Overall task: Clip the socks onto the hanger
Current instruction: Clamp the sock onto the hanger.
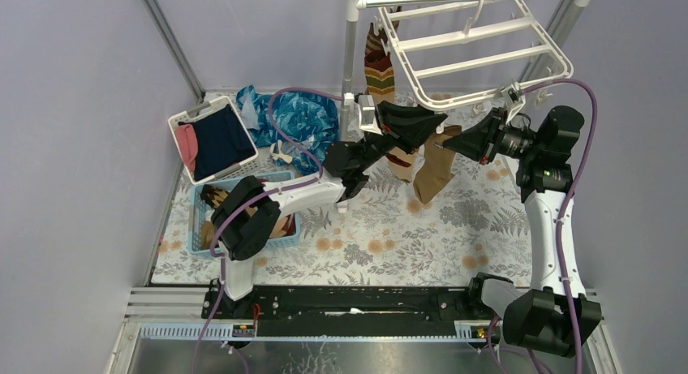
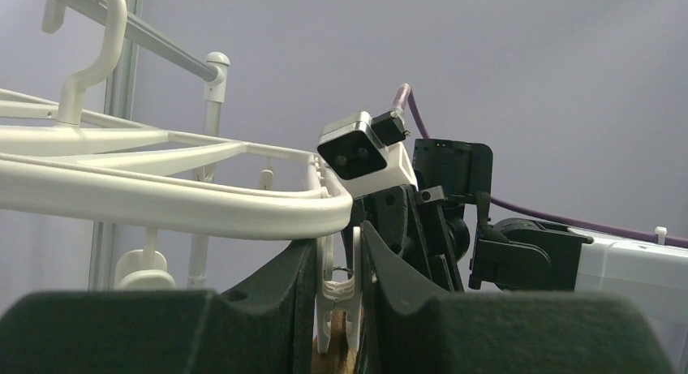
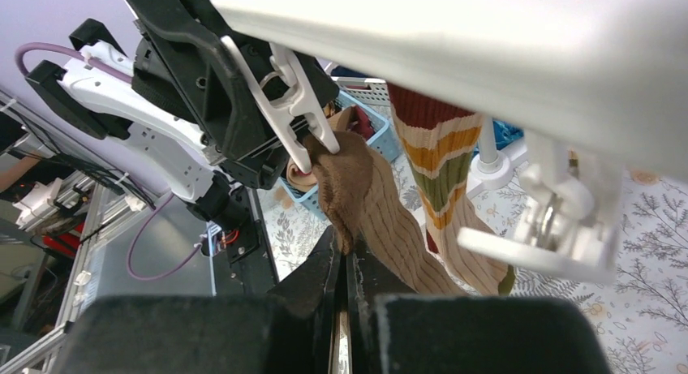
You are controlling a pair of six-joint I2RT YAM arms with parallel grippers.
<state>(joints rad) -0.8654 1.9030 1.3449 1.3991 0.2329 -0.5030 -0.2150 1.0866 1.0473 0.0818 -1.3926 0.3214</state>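
The white hanger (image 1: 479, 45) hangs from the rack at the back. Under its near edge my left gripper (image 1: 430, 122) is shut on a white clip (image 2: 341, 289), pressing the clip's upper arms together. The top of a brown sock (image 3: 381, 212) sits between the clip's lower tips (image 3: 312, 151). My right gripper (image 3: 345, 256) is shut on that sock's edge just below the clip. In the top view the sock (image 1: 434, 171) hangs down between the two grippers. A striped sock (image 3: 438, 163) with red, yellow and green bands hangs beside it.
A blue basket (image 1: 195, 197) with more socks stands at the left by the left arm. Behind it are a white basket (image 1: 185, 114) of navy and pink clothes and a crumpled blue plastic bag (image 1: 300, 118). The rack's upright pole (image 1: 350, 58) stands just left of the grippers.
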